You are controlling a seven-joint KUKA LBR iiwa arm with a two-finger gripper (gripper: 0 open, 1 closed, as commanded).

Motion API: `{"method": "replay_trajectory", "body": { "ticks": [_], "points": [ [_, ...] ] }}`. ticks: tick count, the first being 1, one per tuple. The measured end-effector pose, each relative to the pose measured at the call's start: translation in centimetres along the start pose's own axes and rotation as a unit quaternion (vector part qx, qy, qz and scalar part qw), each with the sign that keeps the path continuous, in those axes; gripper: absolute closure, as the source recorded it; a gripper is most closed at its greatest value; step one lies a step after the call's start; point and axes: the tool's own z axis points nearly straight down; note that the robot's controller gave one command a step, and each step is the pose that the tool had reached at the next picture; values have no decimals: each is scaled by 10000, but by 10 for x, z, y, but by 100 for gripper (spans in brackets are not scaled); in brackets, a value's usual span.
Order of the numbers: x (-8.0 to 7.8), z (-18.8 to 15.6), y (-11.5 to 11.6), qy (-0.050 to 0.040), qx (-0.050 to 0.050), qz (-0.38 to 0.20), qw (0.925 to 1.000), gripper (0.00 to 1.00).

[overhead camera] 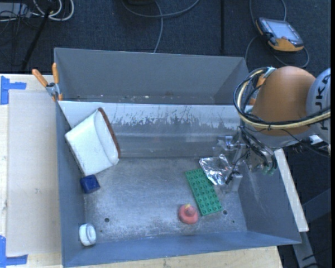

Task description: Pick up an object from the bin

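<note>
Orange cover (282, 99) over claw (236, 165), indistinct against foil (212, 170)

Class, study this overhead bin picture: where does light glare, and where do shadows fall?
Camera view: the strongest glare sits on the crumpled foil beside the gripper; pale streaky reflections run along the back wall of the bin; its right wall below the arm looks darker, in shade; the pink ball casts only a faint shadow.
</note>
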Motion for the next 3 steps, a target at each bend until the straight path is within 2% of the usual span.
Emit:
{"method": "replay_trajectory", "body": {
  "ticks": [1,2,3],
  "points": [
    [40,37,14,17,-8,-2749,9615,0],
    [34,78,60,11,-13,-4266,9044,0],
    [78,99,54,17,-11,-6180,7862,0]
  ]
}}
